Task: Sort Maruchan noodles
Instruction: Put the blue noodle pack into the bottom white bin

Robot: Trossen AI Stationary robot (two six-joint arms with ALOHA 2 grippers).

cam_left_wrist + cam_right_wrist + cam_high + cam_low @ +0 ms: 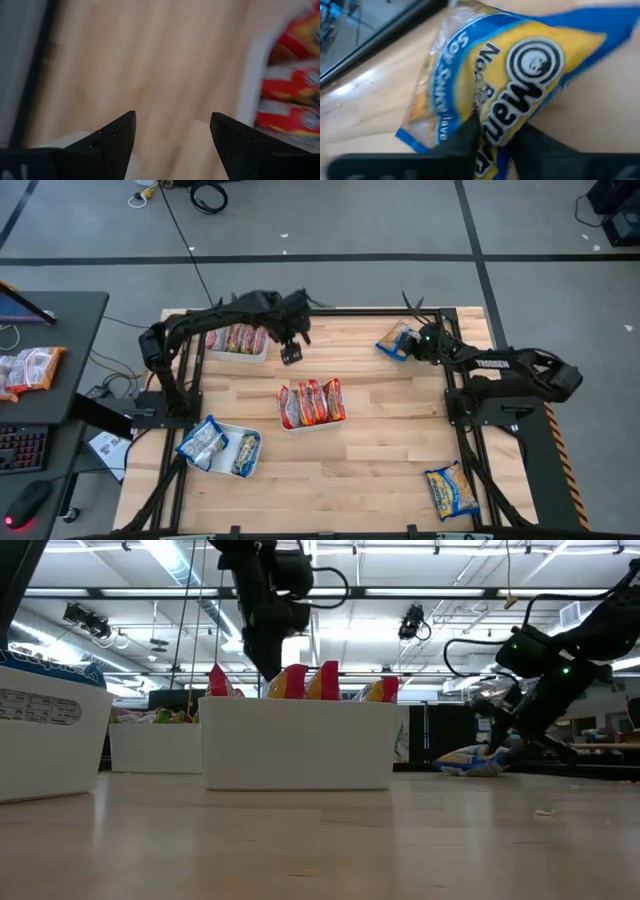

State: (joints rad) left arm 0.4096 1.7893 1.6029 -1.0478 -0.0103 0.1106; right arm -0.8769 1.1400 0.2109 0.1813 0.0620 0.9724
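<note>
While right hand (pixel 492 137) pinches blue-and-yellow packet (pixel 396 339) at far edge | left hand (pixel 172 145) open.

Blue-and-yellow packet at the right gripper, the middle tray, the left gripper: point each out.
Blue-and-yellow packet (pixel 530 65), right wrist view, its round logo.
Middle tray (pixel 300 745), low view, its front wall.
Left gripper (pixel 172 135), left wrist view, between its open fingertips.

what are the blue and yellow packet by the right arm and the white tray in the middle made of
Blue-and-yellow packet: looks like thin glossy plastic film; it crinkles, catches glare, and has a clear edge showing the noodles. The right tool is pinching its edge.

White middle tray: probably moulded plastic, with smooth, matte, plain opaque walls.

Table: pale wood planks with visible grain and seams, lightly sheened.
</note>
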